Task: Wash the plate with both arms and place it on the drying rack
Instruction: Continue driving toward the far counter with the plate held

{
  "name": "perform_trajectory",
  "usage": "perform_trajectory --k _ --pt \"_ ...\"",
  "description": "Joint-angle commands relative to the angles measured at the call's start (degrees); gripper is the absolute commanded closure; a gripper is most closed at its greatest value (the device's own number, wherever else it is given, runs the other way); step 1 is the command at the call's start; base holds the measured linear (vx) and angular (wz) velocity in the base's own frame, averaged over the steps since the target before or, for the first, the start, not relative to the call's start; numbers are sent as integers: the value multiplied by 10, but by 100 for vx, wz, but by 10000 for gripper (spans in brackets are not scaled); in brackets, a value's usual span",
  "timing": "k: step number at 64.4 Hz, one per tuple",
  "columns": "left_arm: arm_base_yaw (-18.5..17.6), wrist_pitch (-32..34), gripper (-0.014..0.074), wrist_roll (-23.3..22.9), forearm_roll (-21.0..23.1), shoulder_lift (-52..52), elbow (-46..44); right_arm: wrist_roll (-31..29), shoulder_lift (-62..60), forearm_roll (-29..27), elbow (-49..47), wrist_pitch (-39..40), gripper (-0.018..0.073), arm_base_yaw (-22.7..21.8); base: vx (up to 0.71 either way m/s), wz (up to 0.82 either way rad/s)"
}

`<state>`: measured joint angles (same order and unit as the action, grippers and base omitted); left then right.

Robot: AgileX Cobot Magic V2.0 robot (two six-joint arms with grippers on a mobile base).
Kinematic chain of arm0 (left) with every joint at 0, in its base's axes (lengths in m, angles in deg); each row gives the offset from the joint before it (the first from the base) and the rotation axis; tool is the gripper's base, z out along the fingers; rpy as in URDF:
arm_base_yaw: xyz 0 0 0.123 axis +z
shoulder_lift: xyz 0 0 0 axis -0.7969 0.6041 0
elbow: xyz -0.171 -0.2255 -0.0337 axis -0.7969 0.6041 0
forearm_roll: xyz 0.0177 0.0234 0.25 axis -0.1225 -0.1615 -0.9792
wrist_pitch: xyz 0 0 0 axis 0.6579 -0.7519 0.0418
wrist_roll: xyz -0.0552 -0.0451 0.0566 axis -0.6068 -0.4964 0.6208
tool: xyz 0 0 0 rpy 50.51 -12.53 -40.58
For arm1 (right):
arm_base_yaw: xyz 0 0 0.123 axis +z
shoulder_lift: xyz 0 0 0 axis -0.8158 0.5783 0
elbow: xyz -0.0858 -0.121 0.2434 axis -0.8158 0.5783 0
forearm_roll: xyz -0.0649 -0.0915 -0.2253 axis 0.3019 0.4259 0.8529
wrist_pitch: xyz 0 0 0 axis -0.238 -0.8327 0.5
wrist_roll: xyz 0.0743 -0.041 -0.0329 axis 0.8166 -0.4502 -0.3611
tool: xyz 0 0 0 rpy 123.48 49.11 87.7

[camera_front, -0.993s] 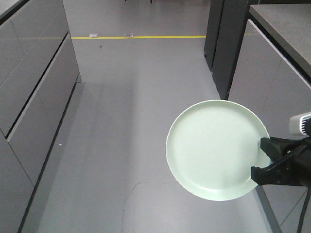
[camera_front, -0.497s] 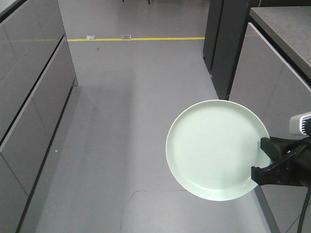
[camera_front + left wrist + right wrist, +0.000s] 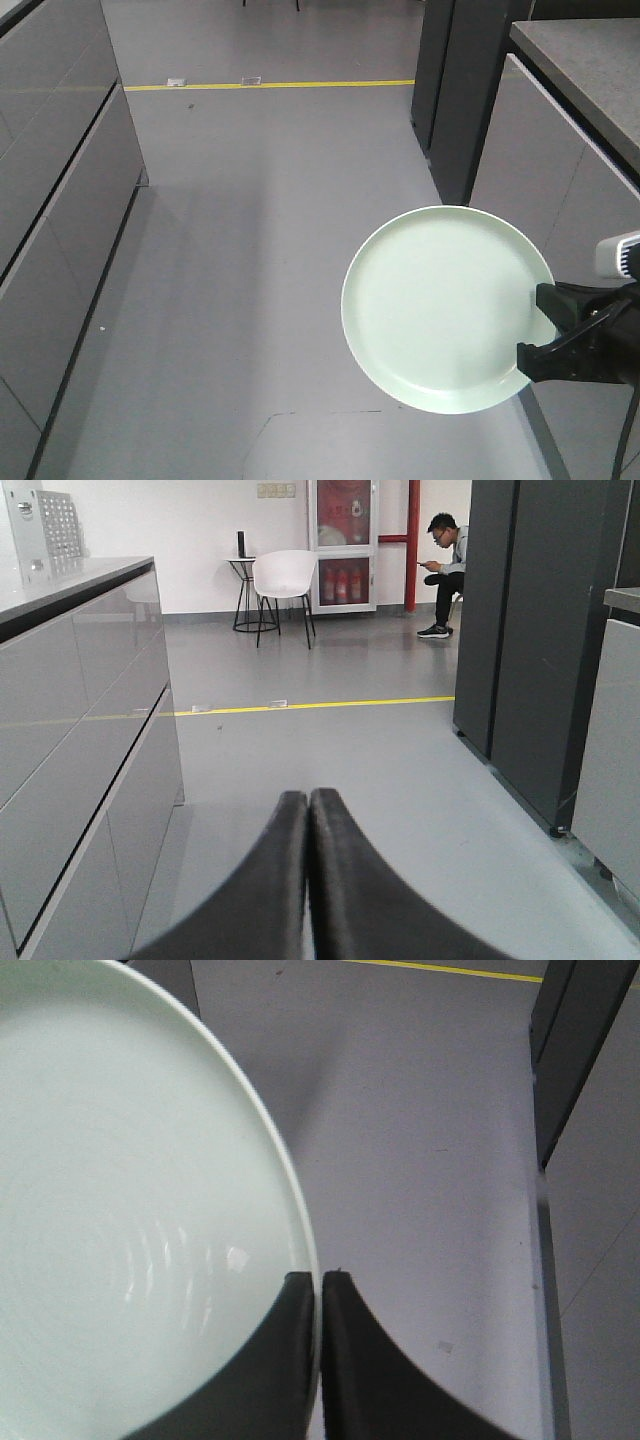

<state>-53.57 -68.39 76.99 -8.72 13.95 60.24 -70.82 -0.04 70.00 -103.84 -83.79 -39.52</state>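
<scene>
The pale mint-green plate [image 3: 445, 308] hangs in the air over the floor, its face turned to the front camera. My right gripper [image 3: 537, 328] is shut on its right rim. In the right wrist view the plate [image 3: 130, 1230] fills the left side and the rim runs between the closed tips of the right gripper [image 3: 319, 1278]. My left gripper [image 3: 308, 795] shows only in its own wrist view. It is shut with nothing between its fingers, pointing down an aisle. The drying rack is out of view.
Grey cabinets [image 3: 50, 210] line the left of the aisle. A grey counter [image 3: 580, 120] and a dark tall cabinet [image 3: 465, 90] stand on the right. A yellow floor line [image 3: 270, 85] crosses ahead. Far off are a white chair [image 3: 283, 575] and a seated person [image 3: 448, 550].
The floor, yellow line and cabinets have shifted in the front view, so the base is moving along the aisle. The plate and right gripper keep their place in the frame.
</scene>
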Motion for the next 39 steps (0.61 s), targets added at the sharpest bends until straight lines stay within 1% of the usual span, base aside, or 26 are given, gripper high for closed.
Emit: perform_trajectory --k 1,39 --pt "1 41 602 0 1 -9 9 -2 -6 0 -16 42 567 -2 12 -3" --pt "1 41 602 0 1 -9 9 -2 -6 0 -16 42 567 -2 10 -3"
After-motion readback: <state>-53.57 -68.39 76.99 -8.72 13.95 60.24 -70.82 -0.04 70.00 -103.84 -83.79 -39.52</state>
